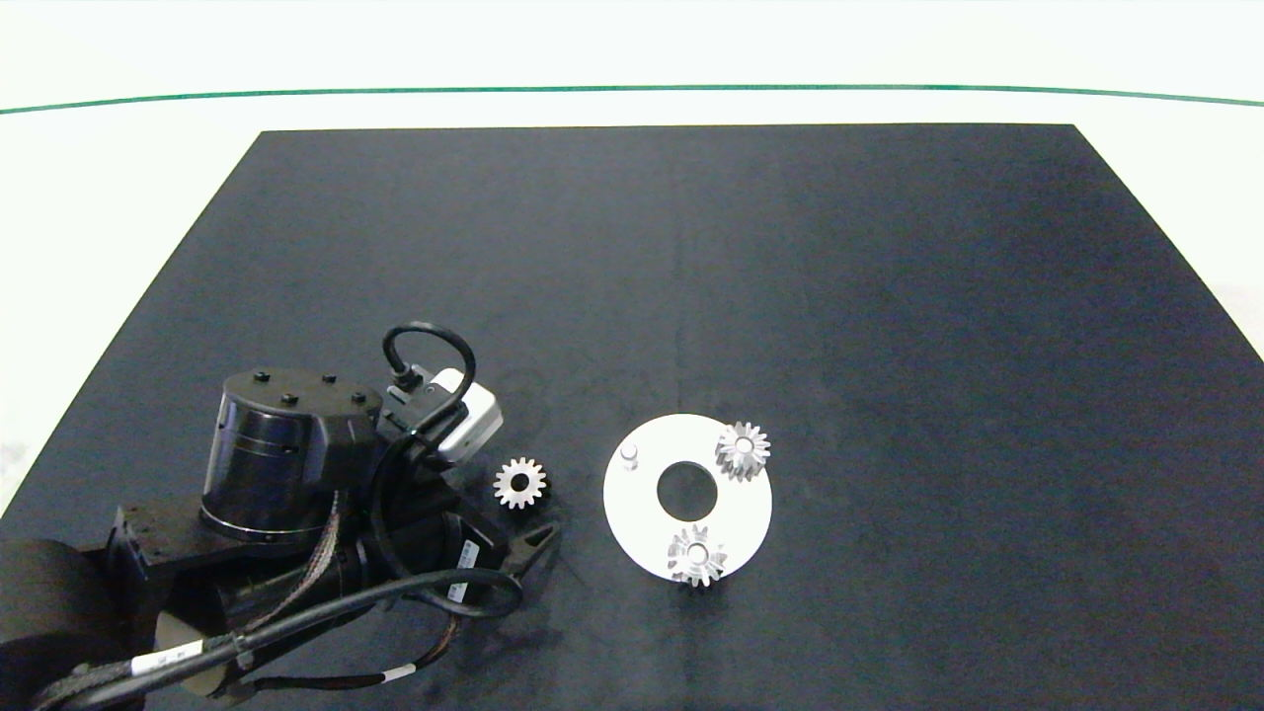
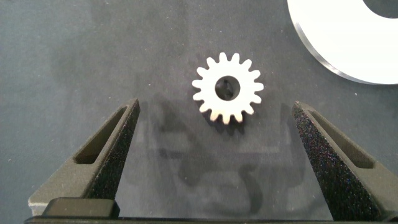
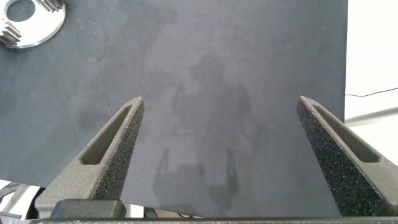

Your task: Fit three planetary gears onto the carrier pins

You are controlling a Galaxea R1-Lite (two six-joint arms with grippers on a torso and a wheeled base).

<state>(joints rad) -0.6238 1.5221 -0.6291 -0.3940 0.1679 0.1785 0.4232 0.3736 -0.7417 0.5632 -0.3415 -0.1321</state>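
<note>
A white disc lies on the black mat and carries three pins. Silvery gears sit on two of them, one at the far right and one at the near edge. The far-left pin is bare. A third gear lies flat on the mat left of the disc. My left gripper hangs open just short of this loose gear, its fingers wider than the gear and apart from it. The right gripper is open over bare mat, out of the head view.
The black mat covers most of the white table, whose far edge has a green line. A corner of the disc shows in the left wrist view, and the disc shows far off in the right wrist view.
</note>
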